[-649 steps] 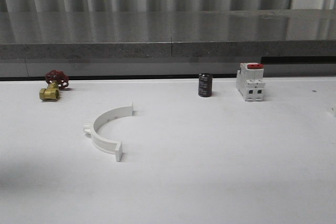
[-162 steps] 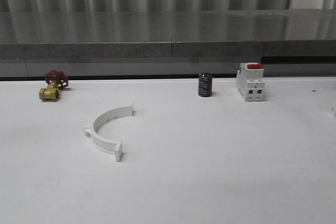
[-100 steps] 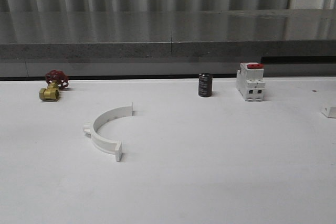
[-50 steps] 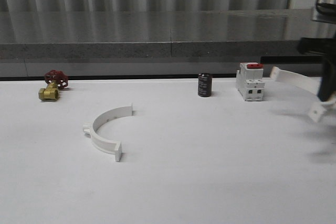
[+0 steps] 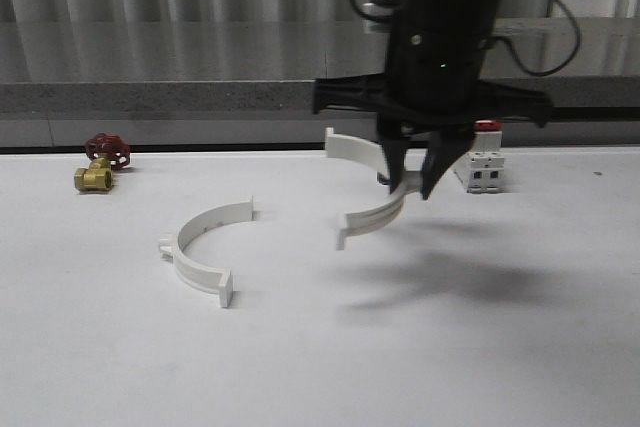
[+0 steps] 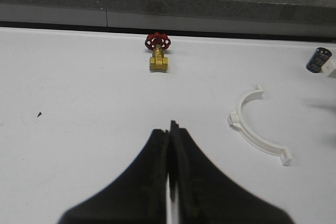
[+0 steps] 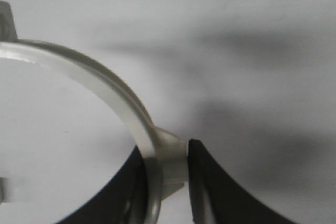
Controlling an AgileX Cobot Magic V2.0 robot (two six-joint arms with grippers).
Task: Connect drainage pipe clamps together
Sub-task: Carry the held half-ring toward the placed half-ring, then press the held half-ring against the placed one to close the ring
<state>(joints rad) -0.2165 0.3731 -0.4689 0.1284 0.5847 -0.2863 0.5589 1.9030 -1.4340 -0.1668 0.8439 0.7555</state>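
The right gripper [image 5: 414, 187] grasps one half-ring clamp [image 5: 368, 182] by its lug. It could twist or slip, missing the other clamp [image 5: 200, 247]. The left gripper [image 6: 169, 150] is clenched, holding nothing.

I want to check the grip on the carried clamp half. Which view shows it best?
The right wrist view: the right tool pinches the carried clamp half at its lug. The front view shows it whole, held above the table.
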